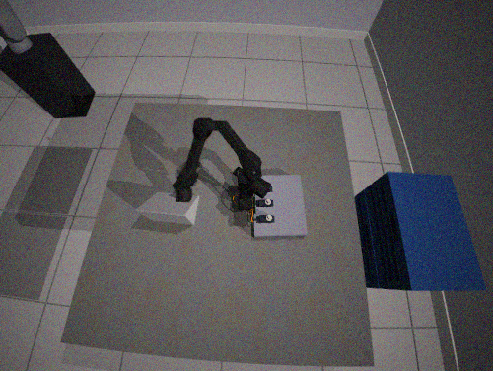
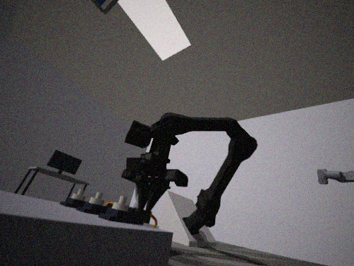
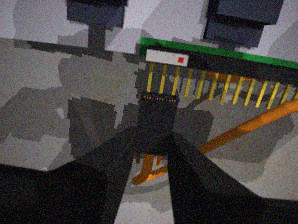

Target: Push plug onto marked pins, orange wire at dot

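wrist view: pincer (image 1: 245, 206) (image 2: 146, 211) (image 3: 152, 136), nearly shut, clamped on plug (image 3: 157, 117); plug held just before the three pins (image 3: 163, 80) under the white band (image 3: 167, 57), red dot at its right end. two servos (image 1: 264, 202) (image 1: 265, 218) seen on holder (image 1: 291, 212) (image 2: 88, 237) from above; orange wires (image 2: 154, 220) (image 3: 145, 170) trailed behind plug.

Looks like the servos (image 1: 268, 218) (image 2: 118, 209) sit on the raised block (image 1: 288, 227) (image 2: 85, 238); the pin row (image 3: 214, 87) runs along that block's edge.
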### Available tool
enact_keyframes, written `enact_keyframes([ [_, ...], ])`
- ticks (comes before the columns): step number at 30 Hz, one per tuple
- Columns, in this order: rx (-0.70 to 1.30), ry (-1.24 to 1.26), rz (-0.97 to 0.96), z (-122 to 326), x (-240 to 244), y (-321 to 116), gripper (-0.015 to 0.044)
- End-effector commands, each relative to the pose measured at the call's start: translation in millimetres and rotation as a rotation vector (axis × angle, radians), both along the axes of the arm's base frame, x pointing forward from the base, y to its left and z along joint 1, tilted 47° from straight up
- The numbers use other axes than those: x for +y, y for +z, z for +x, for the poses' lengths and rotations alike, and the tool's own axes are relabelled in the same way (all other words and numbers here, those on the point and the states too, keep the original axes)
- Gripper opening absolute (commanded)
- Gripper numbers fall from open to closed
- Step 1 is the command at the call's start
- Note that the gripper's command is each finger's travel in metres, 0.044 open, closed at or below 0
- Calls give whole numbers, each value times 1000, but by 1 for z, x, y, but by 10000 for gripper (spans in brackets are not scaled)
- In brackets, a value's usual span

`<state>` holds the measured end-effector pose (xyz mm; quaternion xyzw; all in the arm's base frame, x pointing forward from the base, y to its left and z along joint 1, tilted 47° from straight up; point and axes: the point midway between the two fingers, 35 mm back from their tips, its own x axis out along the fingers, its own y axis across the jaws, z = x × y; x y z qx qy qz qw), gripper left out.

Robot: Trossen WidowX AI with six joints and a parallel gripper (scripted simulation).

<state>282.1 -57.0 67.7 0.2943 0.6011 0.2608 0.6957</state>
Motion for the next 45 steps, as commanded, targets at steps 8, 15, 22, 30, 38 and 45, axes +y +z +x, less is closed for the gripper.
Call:
enact_keyframes([
  [8, 4, -5, 5, 6, -1, -1, 0],
  [15, 4, -5, 5, 10, -1, 1, 0],
  [22, 3, -5, 5, 15, -2, 2, 0],
  [30, 3, -5, 5, 20, -2, 3, 0],
  [38, 3, -5, 5, 16, -1, 0, 184],
  [45, 4, -5, 2, 12, -27, 24, 368],
])
